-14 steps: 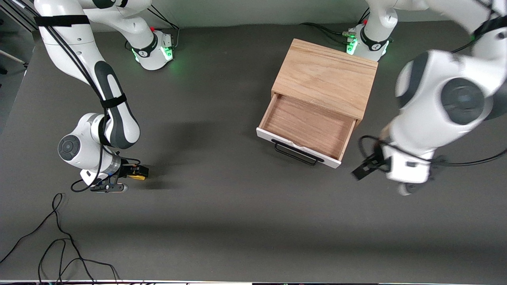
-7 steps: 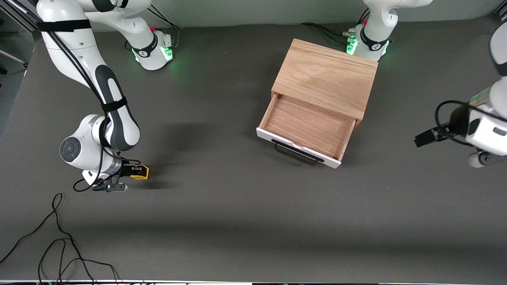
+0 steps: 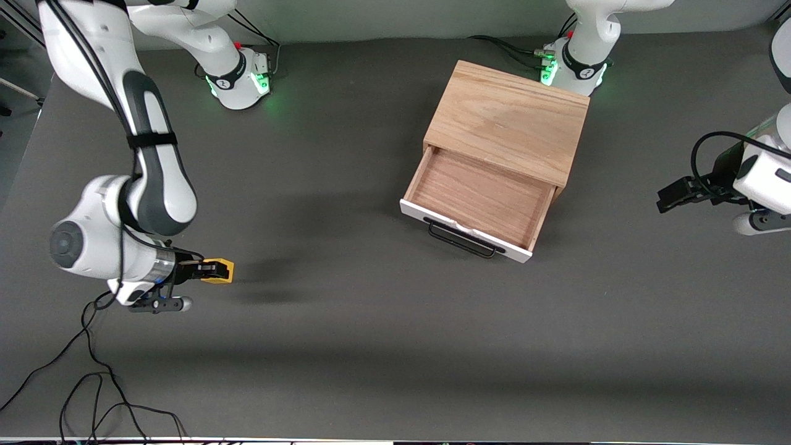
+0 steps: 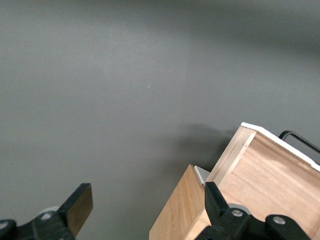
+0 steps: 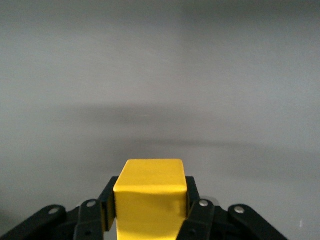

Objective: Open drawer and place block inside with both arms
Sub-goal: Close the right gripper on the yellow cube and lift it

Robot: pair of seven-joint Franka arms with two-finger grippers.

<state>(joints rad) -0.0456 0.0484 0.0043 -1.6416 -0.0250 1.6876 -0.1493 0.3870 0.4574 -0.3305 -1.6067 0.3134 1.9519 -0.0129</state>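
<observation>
Yellow block (image 3: 220,270), clamped in the right end effector (image 3: 210,271) above the counter (image 3: 371,346) at the right arm's end. Drawer (image 3: 479,201) already drawn out, its long axis across, its handle (image 3: 460,240) facing the front camera. Left end effector (image 3: 673,198) held apart, waiting beside the cabinet (image 3: 510,120). Step judged: carrying; a carry over the tray is called for

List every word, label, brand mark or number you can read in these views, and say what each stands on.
None can be read.
The cabinet, the drawer and the block bear no text.
The collar at each arm's base carries a small mark, too small to read.
The left gripper and the right gripper show no label.
</observation>
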